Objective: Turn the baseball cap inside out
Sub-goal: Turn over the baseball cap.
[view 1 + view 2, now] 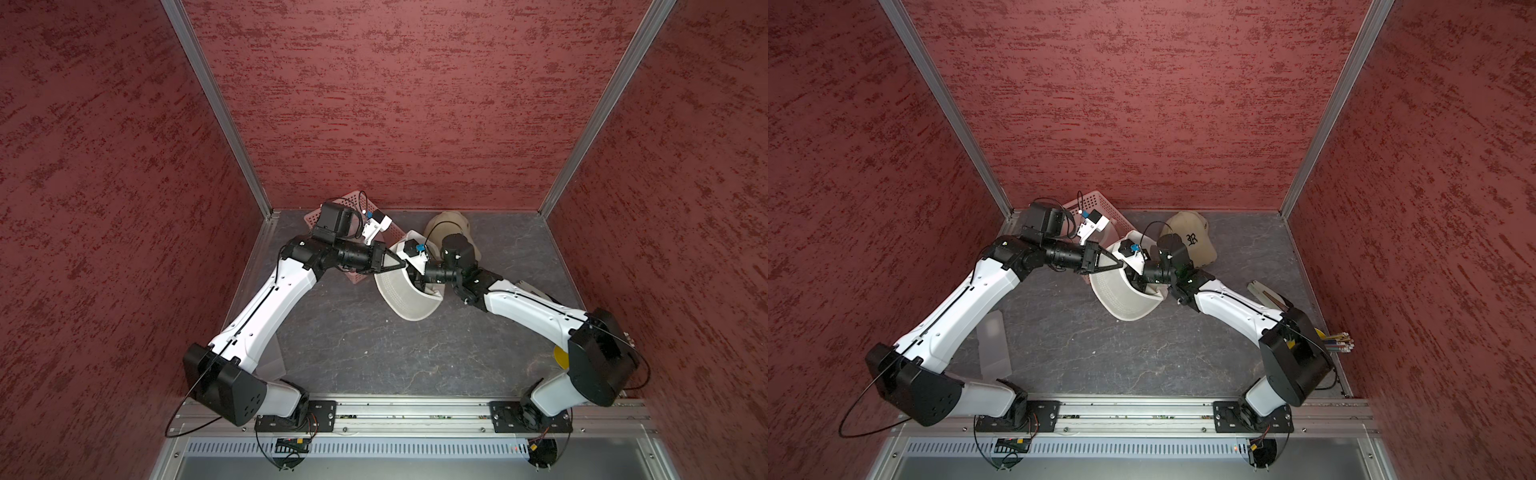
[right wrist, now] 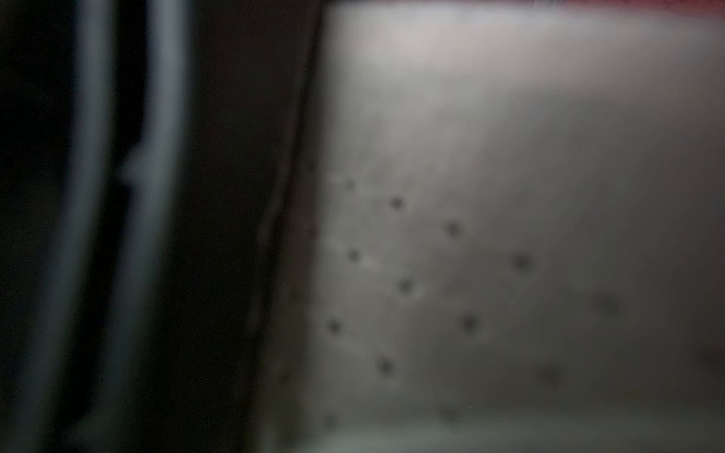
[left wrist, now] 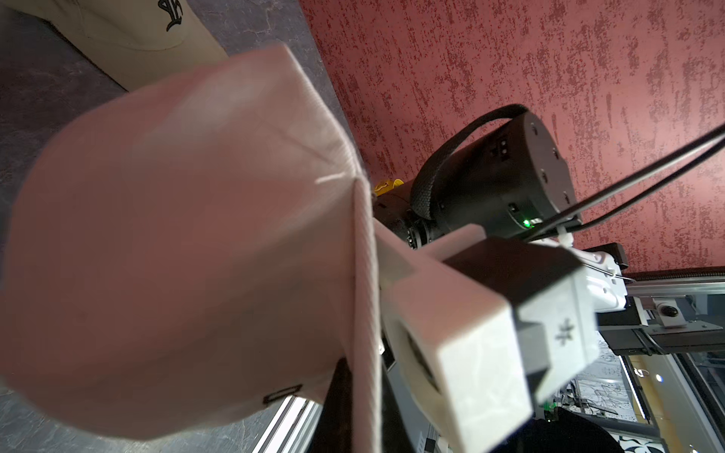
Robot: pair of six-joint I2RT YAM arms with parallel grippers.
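White fabric baseball cap [image 1: 405,301] hung above the grey counter [image 1: 353,340], midway between both arms. Left pincer [image 1: 400,266] clenched on its rim. Right pincer [image 1: 417,280] reached inside the crown from the opposite side, grip unreadable.

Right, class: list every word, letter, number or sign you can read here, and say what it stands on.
"R", or what reads like it, an ornate black letter on the beige cap.
Small black outline on the white cap: no text legible.
Dark cross-like mark on the grey block: not a readable character.
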